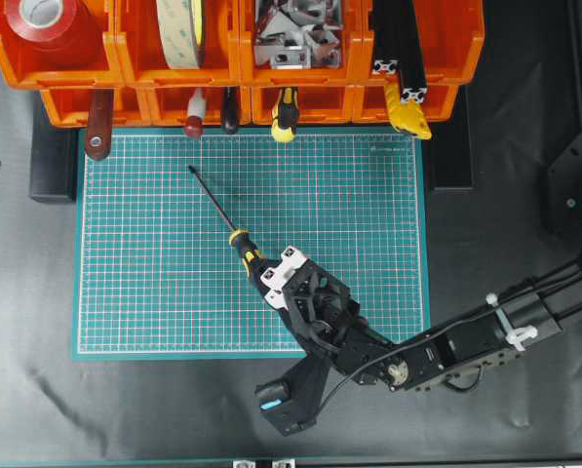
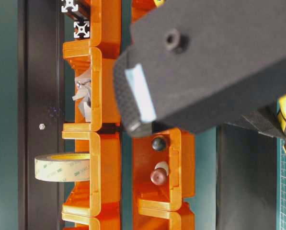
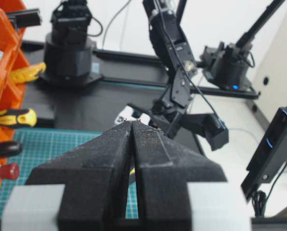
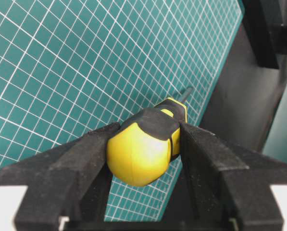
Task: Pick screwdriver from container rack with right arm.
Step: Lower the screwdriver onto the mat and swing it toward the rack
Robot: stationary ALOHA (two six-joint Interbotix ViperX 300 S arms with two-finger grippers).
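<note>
Overhead: container rack (image 1: 174,102) lies beyond held screwdriver (image 1: 227,222), path unobstructed.

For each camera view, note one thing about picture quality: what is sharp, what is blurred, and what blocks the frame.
Overhead: evenly lit and sharp, the long yellow-and-black-handled screwdriver crisp over the green gridded cutting mat. Table-level: a close, soft-focus black arm part blocks much of the orange plastic bin rack. Left wrist: shut left gripper near and soft. Right wrist: screwdriver handle sharp, shaft blurred.
</note>
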